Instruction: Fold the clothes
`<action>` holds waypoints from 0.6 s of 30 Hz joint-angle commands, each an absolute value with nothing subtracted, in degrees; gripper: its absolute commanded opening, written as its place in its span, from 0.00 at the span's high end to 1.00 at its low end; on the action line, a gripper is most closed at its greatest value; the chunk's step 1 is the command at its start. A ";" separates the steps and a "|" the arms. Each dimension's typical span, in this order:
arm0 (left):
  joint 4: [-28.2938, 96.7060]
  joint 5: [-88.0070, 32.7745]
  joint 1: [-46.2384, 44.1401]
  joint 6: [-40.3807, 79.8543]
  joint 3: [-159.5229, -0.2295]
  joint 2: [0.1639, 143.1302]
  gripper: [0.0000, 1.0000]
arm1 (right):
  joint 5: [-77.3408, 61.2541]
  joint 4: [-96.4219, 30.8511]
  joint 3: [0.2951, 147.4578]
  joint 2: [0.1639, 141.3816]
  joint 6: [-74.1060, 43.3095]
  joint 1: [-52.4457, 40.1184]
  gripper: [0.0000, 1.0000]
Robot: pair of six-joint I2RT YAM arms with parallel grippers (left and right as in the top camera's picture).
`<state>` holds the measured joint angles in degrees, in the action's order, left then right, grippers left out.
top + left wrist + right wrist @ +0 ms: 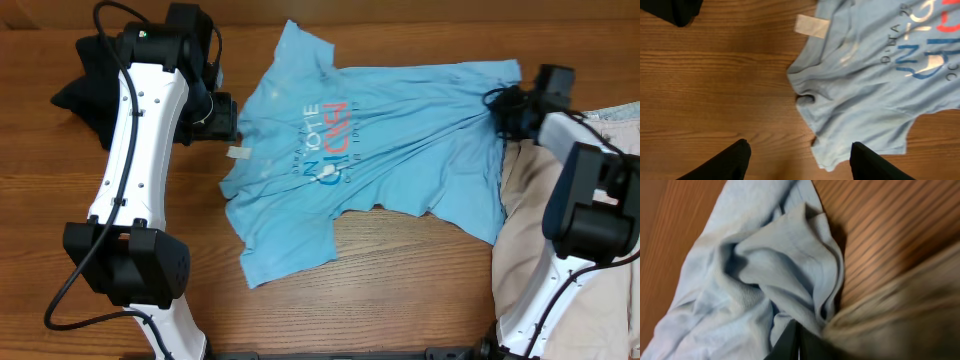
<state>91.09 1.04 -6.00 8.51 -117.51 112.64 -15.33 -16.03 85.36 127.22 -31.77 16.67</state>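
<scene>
while hovering well above the wooden table [400,300] as the left gripper [800,156], standing wide apart and clamping nothing, hanging over the wood just at a sleeve edge of the light blue t-shirt [875,95]. lying spread face up across the middle of the table, showing a white label [811,26] turned out at the collar and red, white and dark-blue lettering [330,135] on the chest. on the far side of the shirt, pinching tight as the right gripper [796,342] on a bunched fold of the t-shirt's edge, with creases fanning out across the cloth from there. lying just beside that grip and under that arm as the beige shorts [525,235], at the table's right edge. sitting heaped at the far left corner as the black garment [85,80], apart from the t-shirt. showing brown wood grain running lengthwise, bare between the garments; showing nothing of the room beyond the tabletop.
</scene>
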 commanded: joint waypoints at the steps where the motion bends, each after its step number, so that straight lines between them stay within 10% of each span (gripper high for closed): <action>1: 89.67 -1.19 -6.02 8.97 -116.14 112.75 0.35 | -25.98 -19.57 92.38 127.70 -21.37 17.30 0.96; 12: 67.42 -12.78 -8.34 1.28 -94.37 112.81 0.96 | -36.34 -42.74 101.36 115.57 -16.23 15.46 0.90; 18: 47.86 -15.55 -8.32 1.43 -82.39 112.81 0.96 | -36.14 -55.81 101.34 110.61 -15.77 13.08 0.91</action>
